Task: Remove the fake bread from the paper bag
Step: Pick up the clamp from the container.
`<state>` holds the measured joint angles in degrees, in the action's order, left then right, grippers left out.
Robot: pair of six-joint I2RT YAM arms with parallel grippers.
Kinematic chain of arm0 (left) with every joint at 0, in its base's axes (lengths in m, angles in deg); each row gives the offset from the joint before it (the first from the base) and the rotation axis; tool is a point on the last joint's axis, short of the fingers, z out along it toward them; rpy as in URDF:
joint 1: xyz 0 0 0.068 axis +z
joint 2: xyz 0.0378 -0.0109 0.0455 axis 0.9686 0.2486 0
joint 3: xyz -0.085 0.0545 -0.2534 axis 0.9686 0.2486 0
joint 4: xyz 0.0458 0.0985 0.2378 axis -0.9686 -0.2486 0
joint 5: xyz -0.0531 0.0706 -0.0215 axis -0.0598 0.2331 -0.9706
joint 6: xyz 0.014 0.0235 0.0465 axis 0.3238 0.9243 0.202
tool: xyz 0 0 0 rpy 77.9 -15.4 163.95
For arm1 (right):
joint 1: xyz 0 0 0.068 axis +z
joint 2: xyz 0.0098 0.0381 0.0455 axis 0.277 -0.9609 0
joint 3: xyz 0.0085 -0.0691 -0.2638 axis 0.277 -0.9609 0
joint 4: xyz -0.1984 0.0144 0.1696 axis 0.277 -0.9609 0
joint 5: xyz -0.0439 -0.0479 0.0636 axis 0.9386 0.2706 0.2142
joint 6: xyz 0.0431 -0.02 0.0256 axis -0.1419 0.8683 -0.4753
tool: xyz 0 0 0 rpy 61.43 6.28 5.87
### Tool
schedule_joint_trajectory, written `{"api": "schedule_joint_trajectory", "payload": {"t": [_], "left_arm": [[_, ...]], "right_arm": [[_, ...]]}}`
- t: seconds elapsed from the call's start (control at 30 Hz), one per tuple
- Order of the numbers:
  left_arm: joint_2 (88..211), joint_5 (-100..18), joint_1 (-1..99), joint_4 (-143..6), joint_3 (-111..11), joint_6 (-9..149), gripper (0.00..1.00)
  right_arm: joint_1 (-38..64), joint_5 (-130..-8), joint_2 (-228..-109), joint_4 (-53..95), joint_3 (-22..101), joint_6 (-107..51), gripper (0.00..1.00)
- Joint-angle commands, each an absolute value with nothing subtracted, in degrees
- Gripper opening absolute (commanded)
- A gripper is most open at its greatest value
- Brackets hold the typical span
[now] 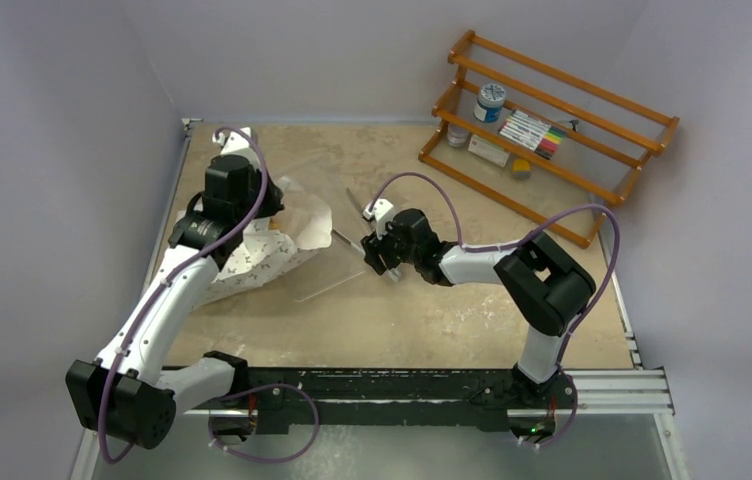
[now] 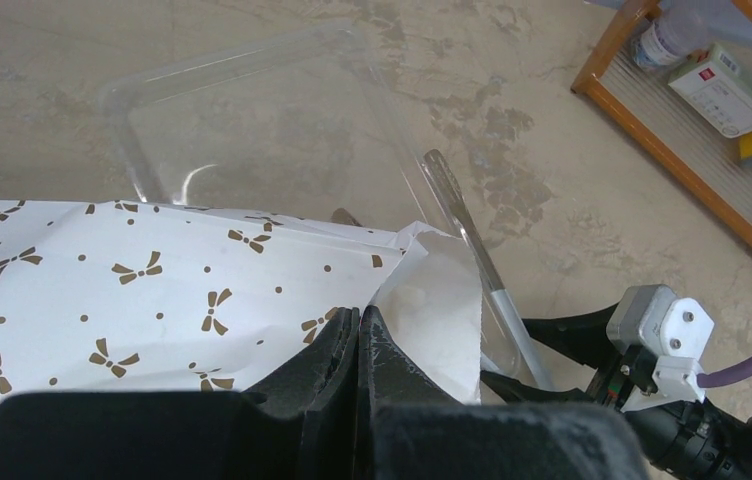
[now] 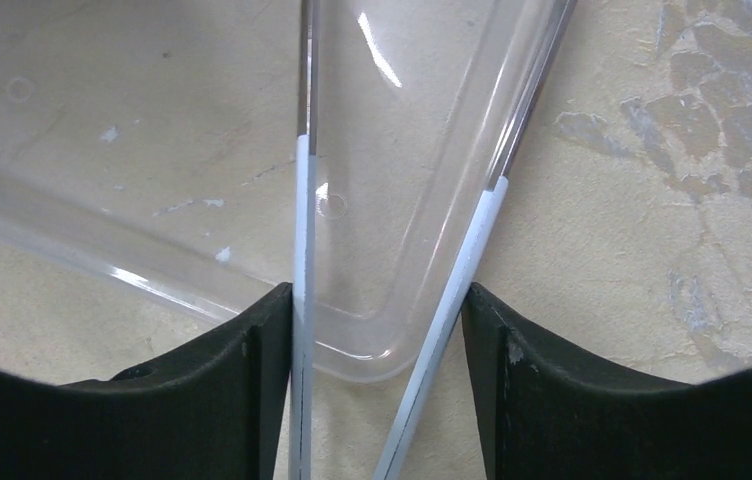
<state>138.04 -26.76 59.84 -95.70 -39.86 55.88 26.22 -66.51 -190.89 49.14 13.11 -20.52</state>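
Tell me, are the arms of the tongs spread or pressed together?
Spread: the right wrist view shows the two arms of the tongs apart, with the clear tray visible between them.

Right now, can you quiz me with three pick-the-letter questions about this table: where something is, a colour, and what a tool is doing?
1. Where is the wooden rack?
A) far right of the table
B) near left corner
C) in the middle

2. What colour are the bows on the paper bag?
A) red
B) brown
C) blue

3. What is the right tool doing?
A) hanging open over nothing
B) holding a croissant
C) squeezing the tongs

Answers:
1 A, the rack stands by the far right edge.
2 B, brown bows and dots on white paper.
3 C, both tong arms press against its fingers.
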Motion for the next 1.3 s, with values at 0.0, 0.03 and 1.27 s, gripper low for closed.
{"api": "schedule_joint_trajectory", "payload": {"t": [0.0, 0.03, 1.27], "left_arm": [[136.0, -24.6, 60.2, -93.7, -38.6, 54.0, 0.0], [135.9, -24.4, 60.2, -93.6, -38.4, 53.7, 0.0], [132.3, -15.2, 60.2, -96.9, -32.6, 50.9, 0.0]], "right_arm": [[26.4, -68.3, -188.6, 49.6, 13.0, -20.5, 0.58], [26.4, -68.0, -188.1, 49.5, 12.8, -20.5, 0.58], [31.5, -59.2, -156.6, 31.7, 10.0, -26.5, 0.43]]}}
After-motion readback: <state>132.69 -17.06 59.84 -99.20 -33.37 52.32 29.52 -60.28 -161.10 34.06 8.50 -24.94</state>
